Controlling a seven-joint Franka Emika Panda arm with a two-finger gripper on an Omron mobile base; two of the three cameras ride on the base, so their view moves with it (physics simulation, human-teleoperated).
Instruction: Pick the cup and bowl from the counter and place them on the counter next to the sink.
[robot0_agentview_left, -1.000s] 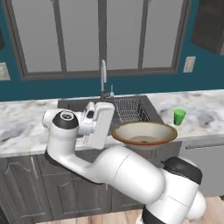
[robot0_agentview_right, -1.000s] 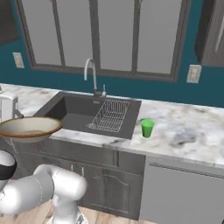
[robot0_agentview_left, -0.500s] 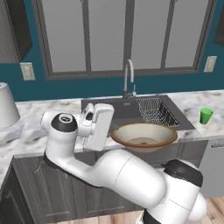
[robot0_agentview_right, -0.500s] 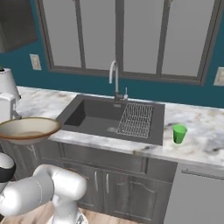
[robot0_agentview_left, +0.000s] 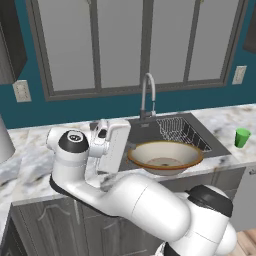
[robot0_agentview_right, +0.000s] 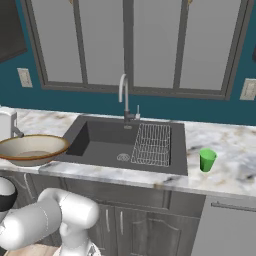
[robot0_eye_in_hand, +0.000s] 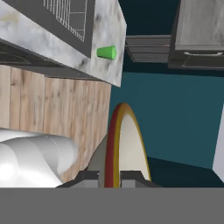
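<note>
Over the last second the whole scene slides across both base views: the sink sat off to one side and now lies nearly centred, so the base is driving along the bench, not the things moving. The bowl keeps its place against the arm throughout, carried along. That suggests the carry to the sink is nearly over and the set-down comes next.

The pincer is clamped on the bowl's rim, 1 fingertip on each side of the thin edge in the hand view. The bowl hangs in the air, level and mouth-up, in front of the bench's front edge at the sink's left end. Being round, it has no long axis; its flat plane lies parallel to the bench.

The cup stands upright right of the sink, apparently already placed.
</note>
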